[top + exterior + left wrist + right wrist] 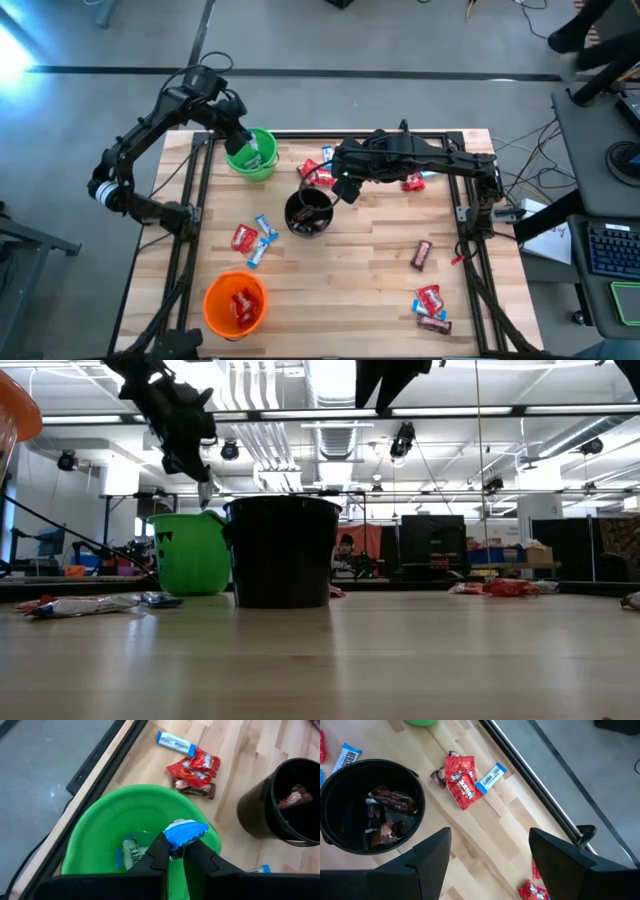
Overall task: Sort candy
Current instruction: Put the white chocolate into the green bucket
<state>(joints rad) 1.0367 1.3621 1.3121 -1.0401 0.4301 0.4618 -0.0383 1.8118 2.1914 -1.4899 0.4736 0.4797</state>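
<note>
My left gripper [241, 141] hangs over the green cup [252, 155] at the table's far left, shut on a blue-and-white candy [185, 832]. Another blue-and-white candy [132, 855] lies on the bottom of that cup. My right gripper [487, 851] stands open and holds nothing, above the table just right of the black cup [308, 212], which holds dark brown candies [390, 800]. An orange cup [236, 303] with red candies stands near the front left. A small heap of red, brown and blue-and-white candies [462, 779] lies on the wood behind the black cup. My left gripper pinches one end of the blue-and-white candy [176, 843] between its two fingertips [161, 851], slanting down from above. The rest of the wrapper sticks out past the fingertips, clear of the green cup's rim and above its opening.
Loose candies lie on the wood: a red and two blue-and-white ones [252, 240] left of the black cup, a brown one [422, 255] at mid right, red and brown ones [430, 308] near the front right, and more under my right arm [413, 183]. Dark frame rails [196, 200] run along the table's sides.
</note>
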